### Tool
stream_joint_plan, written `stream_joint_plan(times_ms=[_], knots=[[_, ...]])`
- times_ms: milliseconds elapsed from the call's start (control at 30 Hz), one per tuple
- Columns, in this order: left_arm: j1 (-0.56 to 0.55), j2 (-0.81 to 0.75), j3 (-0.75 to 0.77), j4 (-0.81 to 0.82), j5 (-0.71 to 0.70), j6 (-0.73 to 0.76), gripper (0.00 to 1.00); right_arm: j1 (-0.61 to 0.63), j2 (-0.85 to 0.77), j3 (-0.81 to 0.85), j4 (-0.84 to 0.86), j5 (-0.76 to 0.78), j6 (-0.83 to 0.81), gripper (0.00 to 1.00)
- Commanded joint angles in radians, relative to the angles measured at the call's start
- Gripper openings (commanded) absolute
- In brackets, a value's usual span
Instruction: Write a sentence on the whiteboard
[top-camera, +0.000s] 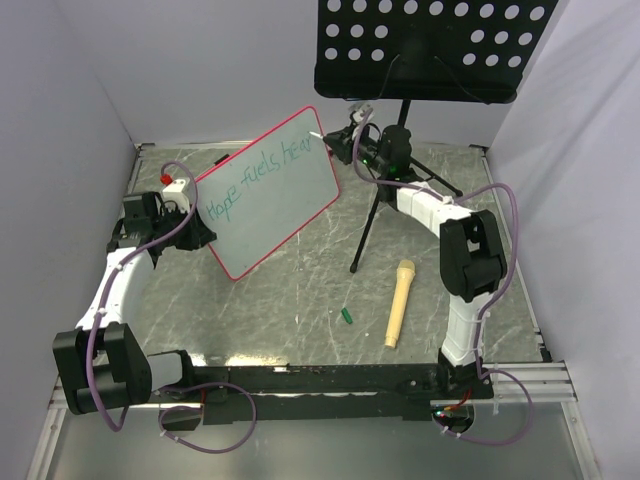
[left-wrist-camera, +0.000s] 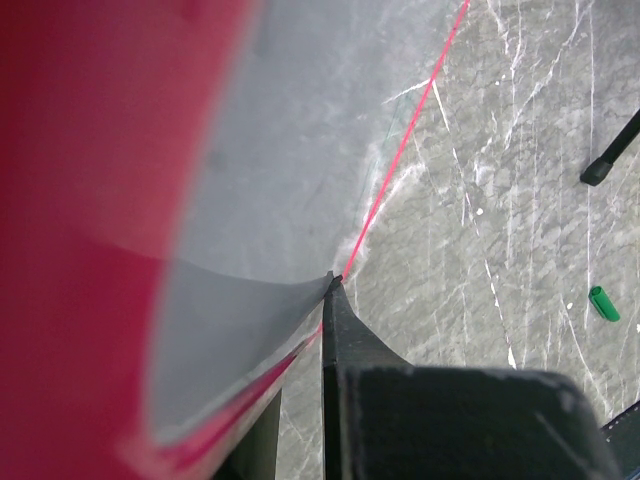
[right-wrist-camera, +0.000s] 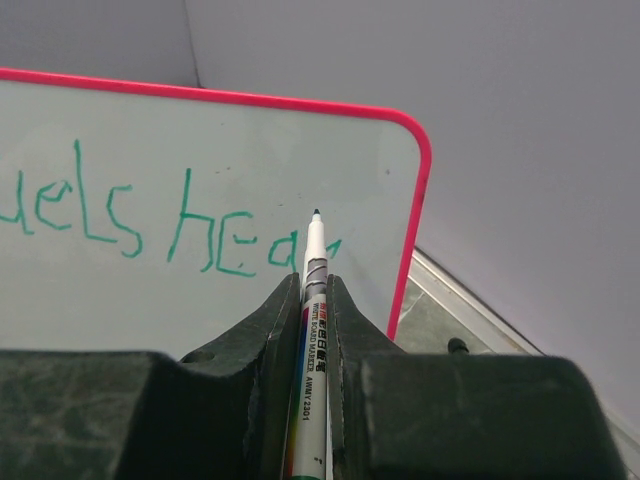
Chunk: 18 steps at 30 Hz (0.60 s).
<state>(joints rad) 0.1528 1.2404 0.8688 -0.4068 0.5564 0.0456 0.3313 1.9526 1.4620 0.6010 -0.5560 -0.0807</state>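
– Whiteboard (top-camera: 268, 200) position?
– Tilted over the table's (top-camera: 300, 300) left side, edge pinched by the left gripper (top-camera: 198, 230); teal sentence (top-camera: 258, 180) reading "Hope fuels hear".
– Right gripper (right-wrist-camera: 314, 285)?
– Clamped around a marker (right-wrist-camera: 316, 250), tip at the last letter, contact unclear.

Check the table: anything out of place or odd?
A small green cap lies loose on the table near a yellow microphone. The whiteboard is tilted only because the left gripper holds its edge; nothing looks damaged.
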Motion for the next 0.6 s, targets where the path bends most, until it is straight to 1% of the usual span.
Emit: stream_joint_plan(times_ms=[0, 300, 567], knots=[[0.017, 0.059, -0.093, -0.191, -0.454, 0.250, 0.01, -0.003, 0.029, 0.064, 0.005, 0.018, -0.028, 0.00], [0.017, 0.076, -0.091, -0.187, -0.451, 0.244, 0.01, -0.002, 0.035, 0.054, 0.002, 0.021, -0.048, 0.00], [0.014, 0.076, -0.093, -0.184, -0.449, 0.244, 0.01, -0.005, 0.058, 0.086, -0.015, 0.028, -0.045, 0.00]])
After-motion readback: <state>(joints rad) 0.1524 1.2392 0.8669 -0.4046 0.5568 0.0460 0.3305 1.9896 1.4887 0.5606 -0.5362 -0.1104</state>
